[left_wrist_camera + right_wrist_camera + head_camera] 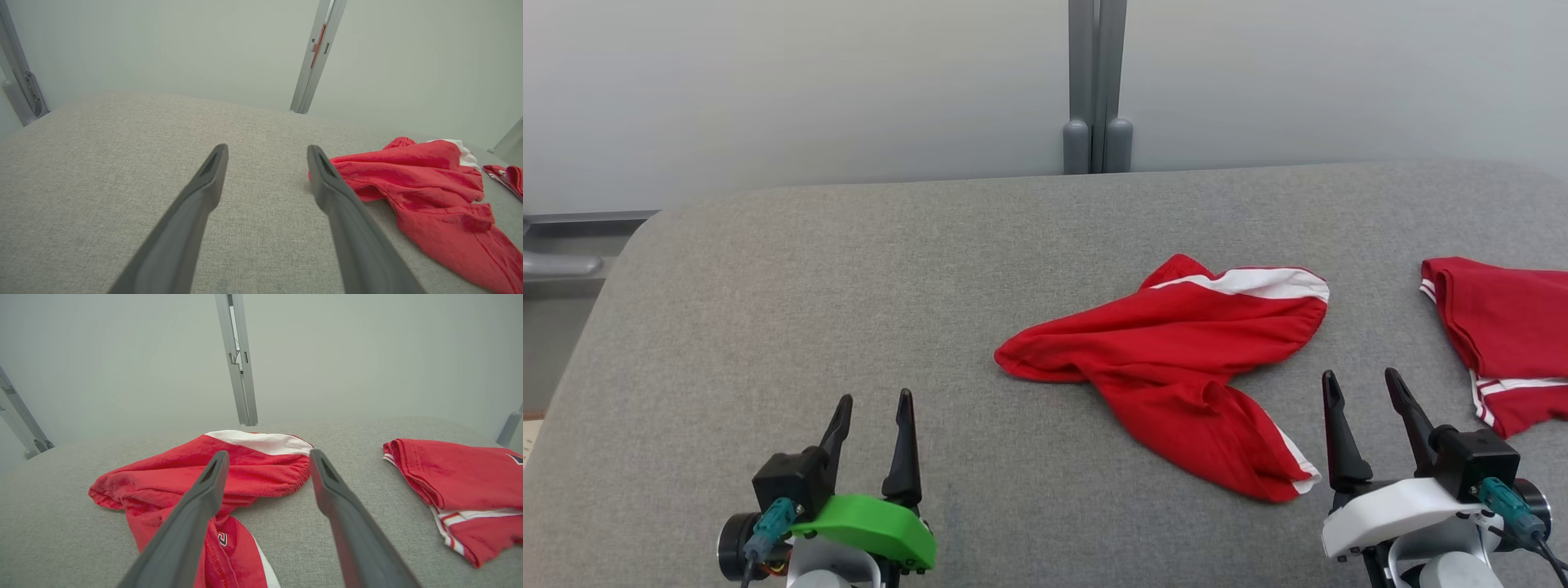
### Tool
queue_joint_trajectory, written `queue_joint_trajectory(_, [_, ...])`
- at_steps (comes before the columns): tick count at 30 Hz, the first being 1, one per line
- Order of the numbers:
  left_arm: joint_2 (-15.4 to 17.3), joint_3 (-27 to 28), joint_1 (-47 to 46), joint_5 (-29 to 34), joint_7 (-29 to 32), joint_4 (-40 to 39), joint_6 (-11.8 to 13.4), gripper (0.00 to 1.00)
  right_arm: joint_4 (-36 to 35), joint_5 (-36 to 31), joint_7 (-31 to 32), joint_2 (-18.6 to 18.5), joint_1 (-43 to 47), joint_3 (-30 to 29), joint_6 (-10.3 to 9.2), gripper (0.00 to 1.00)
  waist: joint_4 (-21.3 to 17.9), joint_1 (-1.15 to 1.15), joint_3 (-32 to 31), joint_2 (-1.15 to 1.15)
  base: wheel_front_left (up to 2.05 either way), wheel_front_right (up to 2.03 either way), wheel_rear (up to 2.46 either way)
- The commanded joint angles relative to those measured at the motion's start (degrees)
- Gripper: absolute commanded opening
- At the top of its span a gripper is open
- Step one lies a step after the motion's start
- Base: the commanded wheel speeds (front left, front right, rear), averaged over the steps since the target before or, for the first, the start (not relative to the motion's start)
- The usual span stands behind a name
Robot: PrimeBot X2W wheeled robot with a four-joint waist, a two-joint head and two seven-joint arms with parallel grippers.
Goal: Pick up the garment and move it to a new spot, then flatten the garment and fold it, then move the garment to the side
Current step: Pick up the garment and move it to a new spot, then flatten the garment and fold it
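A crumpled red garment (1176, 359) with white side stripes, a pair of shorts, lies loose on the grey table, right of centre. It also shows at the right in the left wrist view (429, 192) and low in the right wrist view (245, 477). My left gripper (872, 412) stands open near the table's front left, well apart from the garment. My right gripper (1364, 388) stands open at the front right, just right of the shorts' lower leg, with nothing between its fingers.
A second red garment (1503, 335), folded, with white trim, lies at the table's right edge, also in the right wrist view (461, 482). The grey padded table (809, 310) ends at a pale wall with a grey post (1097, 82).
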Motion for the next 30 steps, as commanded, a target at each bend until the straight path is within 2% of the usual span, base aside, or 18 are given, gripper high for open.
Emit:
queue_joint_trajectory(1, [0.00, 0.35, 0.86, 0.35, -0.18, 0.00, -0.29, 1.00, 0.14, 0.52, -0.46, -0.14, -0.34, -0.02, -0.07, 1.00, -0.09, 0.00, 0.09, 0.00, 0.00, 0.00, 0.00])
queue_joint_trajectory(7, [0.85, -0.85, -1.69, 2.13, 0.38, 1.55, -1.28, 1.00, 0.01, 0.50, -0.41, -0.15, -0.85, 0.36, -0.07, 1.00, -1.01, 0.00, 1.09, 0.00, 0.00, 0.00, 0.00])
queue_joint_trajectory(12, [1.89, -4.76, -8.37, 4.32, 5.46, 4.34, -4.28, 1.00, -0.42, 0.44, 0.01, -0.14, -2.01, 1.40, -0.07, 1.00, -3.14, 0.00, 3.87, 0.00, 0.00, 0.00, 0.00])
queue_joint_trajectory(18, [1.16, -9.07, -19.44, 5.93, 12.58, 11.11, -8.17, 1.00, -0.36, 0.76, -0.01, -0.14, -4.37, 3.01, -0.07, 1.00, -6.79, 0.00, 8.51, 0.00, 0.00, 0.00, 0.00])
queue_joint_trajectory(23, [0.97, -11.18, -25.53, 5.67, 17.51, 17.13, -9.46, 1.00, 0.30, 1.26, -0.67, -0.14, -6.23, 3.28, -0.08, 1.00, -10.13, 0.00, 11.55, 0.00, 0.00, 0.00, 0.00])
queue_joint_trajectory(30, [3.25, -12.48, -30.70, 5.85, 20.80, 24.16, -10.30, 1.00, 1.24, 1.53, -1.53, -0.14, -7.68, 2.53, -0.07, 1.00, -12.83, 0.00, 13.95, 0.00, 0.00, 0.00, 0.00])
